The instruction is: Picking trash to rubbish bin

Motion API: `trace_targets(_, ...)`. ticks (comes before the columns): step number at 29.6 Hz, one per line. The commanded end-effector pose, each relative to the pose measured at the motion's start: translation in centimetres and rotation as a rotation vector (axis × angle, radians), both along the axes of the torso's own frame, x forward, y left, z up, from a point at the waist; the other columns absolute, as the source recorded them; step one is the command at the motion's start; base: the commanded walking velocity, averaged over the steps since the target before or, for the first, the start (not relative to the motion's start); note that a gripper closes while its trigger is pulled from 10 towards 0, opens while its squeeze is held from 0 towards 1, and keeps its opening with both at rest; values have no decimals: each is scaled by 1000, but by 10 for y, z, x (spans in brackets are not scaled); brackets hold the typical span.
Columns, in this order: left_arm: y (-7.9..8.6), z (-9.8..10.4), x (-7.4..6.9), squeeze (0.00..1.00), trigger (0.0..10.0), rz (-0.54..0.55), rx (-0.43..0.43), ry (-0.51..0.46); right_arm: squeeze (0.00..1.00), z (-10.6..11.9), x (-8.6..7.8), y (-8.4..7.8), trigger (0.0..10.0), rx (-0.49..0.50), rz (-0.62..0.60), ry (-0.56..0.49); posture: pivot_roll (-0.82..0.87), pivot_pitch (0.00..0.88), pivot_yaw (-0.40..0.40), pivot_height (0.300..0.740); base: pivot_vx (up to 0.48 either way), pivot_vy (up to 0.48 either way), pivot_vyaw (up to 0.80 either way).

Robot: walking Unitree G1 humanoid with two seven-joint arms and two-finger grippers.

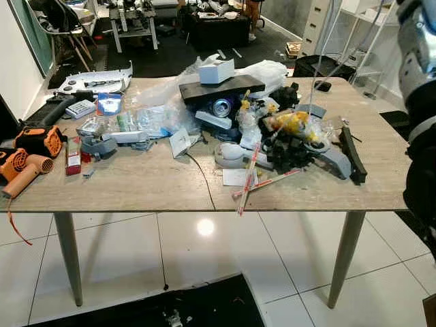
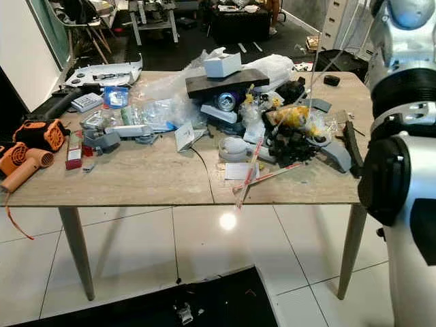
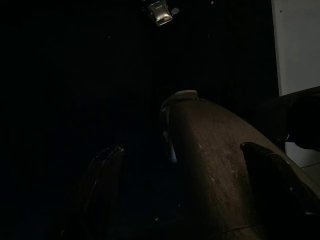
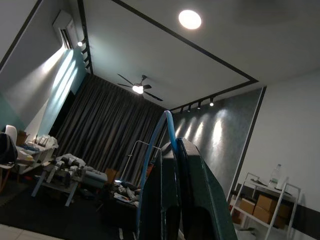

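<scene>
Surface (image 1: 136, 187): one wood-grain top on tapered legs, standing on white floor tiles.

Left end: two orange tools, namely one hair-dryer-shaped unit (image 1: 24, 172) at the edge and one orange-and-black device (image 1: 41, 139) behind it. One red box (image 1: 73, 155) just beside them. One white keypad (image 1: 80, 108) and one blue packet (image 1: 109, 103) further back.

Centre: one heap of trash (image 1: 272, 129), mixed plastic wrap, grey parts and black pieces. One dark slab (image 1: 221, 88) lies across its top, carrying one white box (image 1: 216, 70). One blue drink can (image 1: 222, 107) lies on its side beneath the slab, end facing the camera. One roll of grey tape (image 1: 230, 154) in front.

Front of heap: two long red-and-white sticks (image 1: 248, 178), crossed; one runs front to back with its near end over the surface edge, the other slants rightward.

Right end: one long black bar (image 1: 353, 155), lying front to back.

Right arm (image 2: 402, 157): raised at the right end. Right gripper (image 4: 182, 195): jaws pressed together, pointing at the ceiling. Left gripper: wrist view too dark; jaw state cannot be told.
</scene>
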State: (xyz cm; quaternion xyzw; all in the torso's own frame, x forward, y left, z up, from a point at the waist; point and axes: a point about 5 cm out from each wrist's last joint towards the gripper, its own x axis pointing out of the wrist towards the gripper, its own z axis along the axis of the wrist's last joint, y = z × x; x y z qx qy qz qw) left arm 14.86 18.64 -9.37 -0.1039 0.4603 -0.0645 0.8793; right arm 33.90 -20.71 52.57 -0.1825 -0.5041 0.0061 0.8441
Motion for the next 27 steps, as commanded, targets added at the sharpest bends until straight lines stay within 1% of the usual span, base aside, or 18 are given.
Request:
trace_targets(1,-4,-14,-36,0,10000,5,-17,139,0,16,-14,-4,0,2,-3,-75,-102,197,9,740,0,0,0)
trace_targets(10,-5,-14,-35,0,10000,6,-19,136,0,29,-26,-12,0,5,-30,-114,-106,197,5,740,0,0,0)
trace_targets(11,-6,-14,-35,0,10000,7,-20,136,0,29,-26,-13,0,13,0,-109,-105,193,5,740,0,0,0)
trace_targets(12,-6,-14,-35,0,10000,8,-22,136,0,29,-26,-13,0,27,98,-90,-102,193,4,740,0,0,0)
trace_targets(14,-6,-14,-35,0,10000,8,-23,136,0,29,-26,-13,0,32,183,-77,-102,193,4,740,0,0,0)
trace_targets(15,-6,-14,-35,0,10000,9,-24,136,0,27,-26,-11,0,21,277,-55,-101,190,5,740,0,0,0)
trace_targets(16,-6,-14,-35,0,10000,9,-24,136,0,27,-26,-11,0,21,277,-55,-101,190,5,740,0,0,0)
trace_targets(17,-7,-14,-35,0,10000,11,-26,136,0,26,-26,-10,0,10,464,-26,-104,189,8,740,0,0,0)
trace_targets(18,-7,-14,-35,0,10000,11,-27,137,0,24,-27,-8,745,-17,571,-23,-104,189,8,740,0,0,0)
trace_targets(19,-7,-14,-35,0,10000,9,-28,138,0,22,-29,-8,3412,-39,643,-23,-108,187,13,740,0,0,0)
trace_targets(20,-7,-14,-35,0,10000,8,-28,139,0,21,-30,-9,3412,-55,686,-25,-108,187,13,740,0,0,0)
trace_targets(21,-7,-14,-35,0,10000,6,-28,140,0,17,-30,-9,10000,-74,716,-30,-113,184,22,740,0,0,0)
trace_targets(22,-7,-14,-35,0,10000,4,-28,141,0,14,-31,-10,10000,-84,735,-32,-113,184,22,740,0,0,0)
trace_targets(26,-7,-13,-33,0,10000,-5,-29,140,0,2,-33,-18,10000,-36,866,-36,-116,179,36,740,0,0,0)
trace_targets(27,-7,-13,-33,0,10000,-8,-29,139,0,-5,-37,-21,10000,-35,974,-29,-118,176,38,740,0,0,0)
